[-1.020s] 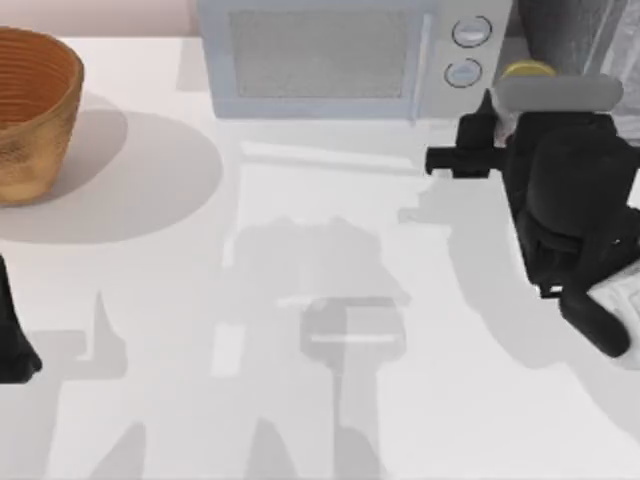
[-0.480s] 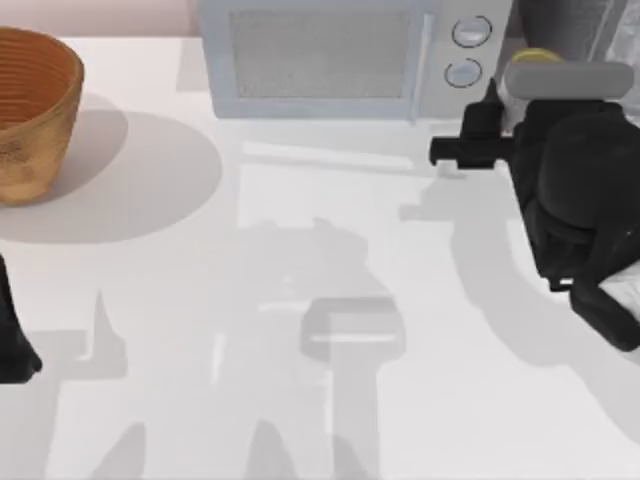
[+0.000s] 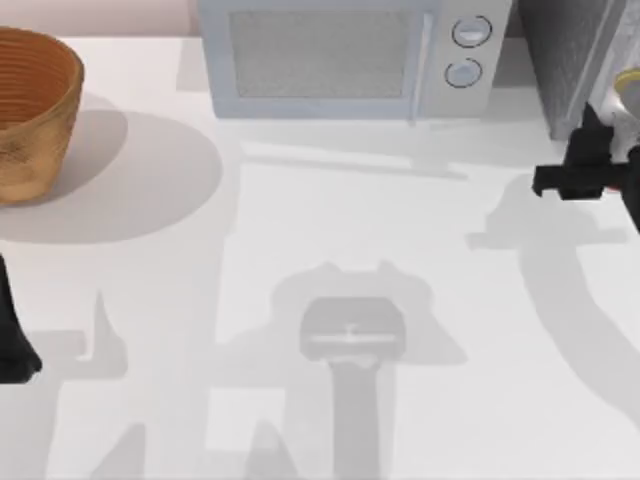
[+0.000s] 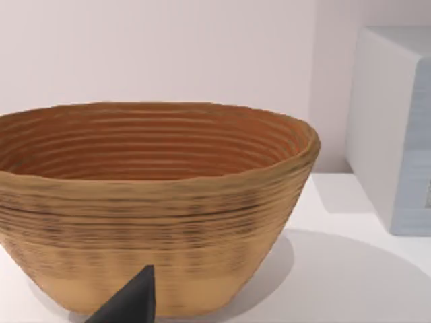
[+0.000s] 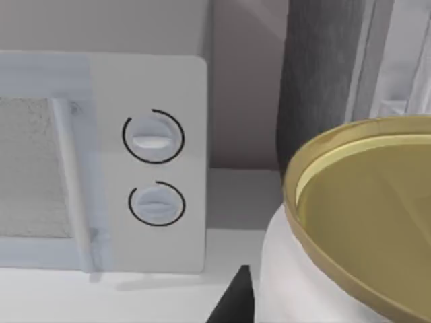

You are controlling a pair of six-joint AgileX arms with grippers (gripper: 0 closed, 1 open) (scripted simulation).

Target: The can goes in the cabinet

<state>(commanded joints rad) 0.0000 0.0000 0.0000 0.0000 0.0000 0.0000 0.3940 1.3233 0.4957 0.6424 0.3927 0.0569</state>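
The can point(image 5: 363, 222), white-bodied with a dull gold top, sits very close in the right wrist view. From above, the can point(image 3: 629, 88) shows at the far right edge. My right gripper point(image 3: 606, 150) is shut on it, just in front of the cabinet point(image 3: 570, 60). The cabinet point(image 5: 323, 87) is a dark grey speckled box with a lighter framed door panel point(image 5: 397, 60), and it stands right behind the can. My left arm point(image 3: 12, 345) is parked at the table's left edge.
A pale microwave point(image 3: 340, 60) with two round dials point(image 5: 153, 168) stands at the back, left of the cabinet. A woven basket point(image 3: 30, 110) sits at the back left, and the same basket point(image 4: 148, 202) is close in the left wrist view.
My right arm has carried the can to the right, from in front of the microwave's dials to the cabinet's front at the table's right edge. The left arm has not moved.
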